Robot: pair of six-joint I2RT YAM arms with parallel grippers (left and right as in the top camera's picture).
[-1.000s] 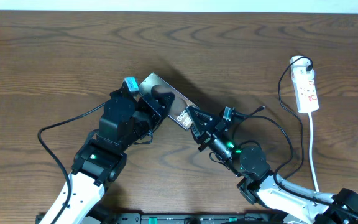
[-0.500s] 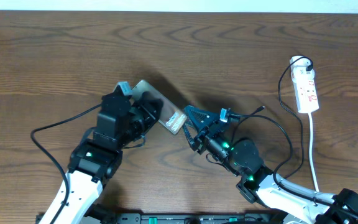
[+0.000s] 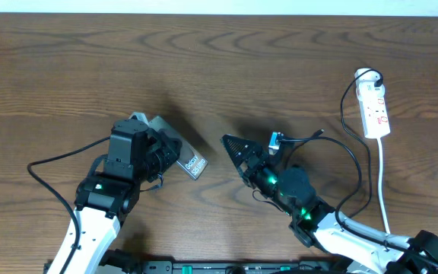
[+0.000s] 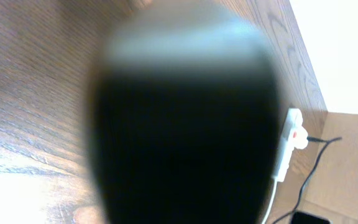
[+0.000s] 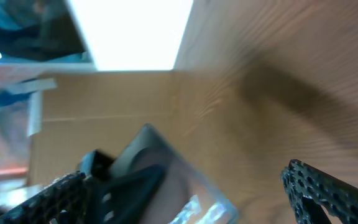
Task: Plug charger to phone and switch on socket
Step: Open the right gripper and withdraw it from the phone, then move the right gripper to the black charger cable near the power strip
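Note:
My left gripper (image 3: 166,152) is shut on the phone (image 3: 182,152), a flat grey slab with white lettering, held tilted above the table at centre left. In the left wrist view the phone (image 4: 185,124) is a dark blur filling most of the frame. My right gripper (image 3: 232,156) stands open just right of the phone, apart from it. Its wrist view shows the phone (image 5: 197,186) between the two wide-spread fingers (image 5: 328,193). The white socket (image 3: 375,106) lies at the far right. The charger's black cable (image 3: 344,106) loops left from the socket; I cannot make out its plug tip.
The socket's white lead (image 3: 382,183) runs from the strip toward the front edge at the right. The socket (image 4: 289,143) and a black cable (image 4: 319,155) also show in the left wrist view. A thin black cable (image 3: 52,164) arcs left of my left arm.
My right gripper has opened wide. My left arm has carried the phone left and toward the front, away from the right gripper, leaving a gap between them.

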